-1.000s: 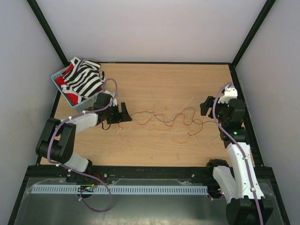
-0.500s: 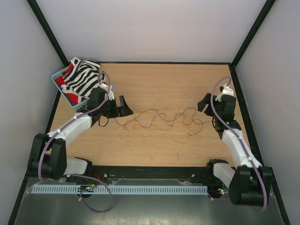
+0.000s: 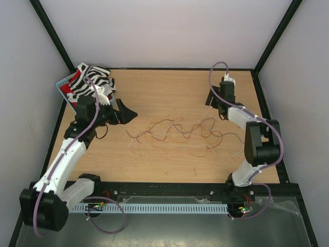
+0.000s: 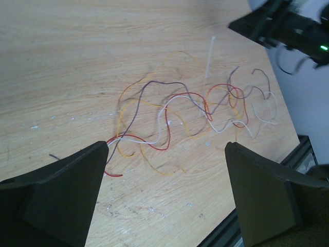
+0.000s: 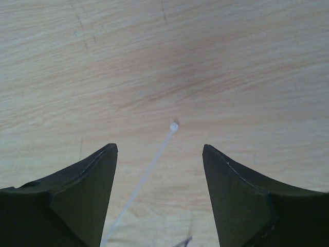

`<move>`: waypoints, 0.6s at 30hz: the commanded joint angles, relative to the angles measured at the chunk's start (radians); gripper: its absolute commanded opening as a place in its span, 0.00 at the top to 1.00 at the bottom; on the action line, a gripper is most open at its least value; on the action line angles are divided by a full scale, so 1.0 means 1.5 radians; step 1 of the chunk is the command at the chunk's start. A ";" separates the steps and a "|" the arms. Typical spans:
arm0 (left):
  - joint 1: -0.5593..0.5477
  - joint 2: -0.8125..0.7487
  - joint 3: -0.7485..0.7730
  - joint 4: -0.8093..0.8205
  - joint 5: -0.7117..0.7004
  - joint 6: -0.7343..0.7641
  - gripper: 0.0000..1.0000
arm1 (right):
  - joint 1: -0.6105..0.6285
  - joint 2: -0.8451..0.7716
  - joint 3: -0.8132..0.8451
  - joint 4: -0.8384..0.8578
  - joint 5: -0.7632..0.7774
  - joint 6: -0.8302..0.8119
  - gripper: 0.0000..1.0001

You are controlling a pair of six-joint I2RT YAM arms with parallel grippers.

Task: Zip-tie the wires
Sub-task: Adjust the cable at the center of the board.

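The wires [image 3: 180, 131] lie loose and tangled on the middle of the wooden table, in red, orange, dark and white strands; the left wrist view shows them spread out [image 4: 190, 110]. The zip tie [image 5: 149, 170] is a pale straight strip lying flat, its small head at the far end; it also shows beyond the wires in the left wrist view [image 4: 209, 56]. My right gripper [image 5: 160, 146] is open above the zip tie, which runs between its fingers, and touches nothing. My left gripper [image 4: 167, 145] is open and empty, raised left of the wires' left ends [image 3: 128, 114].
A blue basket [image 3: 61, 85] with a black-and-white striped cloth stands at the back left, just behind my left arm. The black frame rail [image 3: 164, 188] runs along the table's near edge. The right arm [image 4: 288, 25] shows at the far side of the wires.
My right gripper has moved away from me and to the left, over the zip tie. My left gripper has risen, away from the wires. The wires lie as before.
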 commanded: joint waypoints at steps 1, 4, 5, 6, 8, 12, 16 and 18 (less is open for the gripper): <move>0.004 -0.065 0.013 0.002 0.047 0.032 0.01 | 0.009 0.079 0.071 -0.029 0.061 -0.008 0.24; 0.003 -0.095 0.007 0.002 0.055 0.036 0.01 | 0.014 0.128 0.108 -0.050 0.074 -0.008 0.28; 0.003 -0.101 0.006 0.002 0.058 0.038 0.01 | 0.014 0.141 0.119 -0.057 0.077 -0.005 0.29; 0.004 -0.106 0.003 0.002 0.059 0.039 0.01 | 0.015 0.151 0.126 -0.066 0.079 -0.002 0.29; 0.005 -0.110 0.000 0.001 0.060 0.042 0.01 | 0.019 0.166 0.132 -0.068 0.080 0.003 0.29; 0.007 -0.109 -0.003 0.002 0.060 0.046 0.01 | 0.032 0.190 0.147 -0.083 0.093 0.004 0.30; 0.009 -0.110 -0.002 0.002 0.061 0.049 0.01 | 0.042 0.206 0.149 -0.088 0.096 0.010 0.37; 0.010 -0.111 -0.003 0.001 0.062 0.050 0.01 | 0.046 0.213 0.156 -0.097 0.104 0.010 0.43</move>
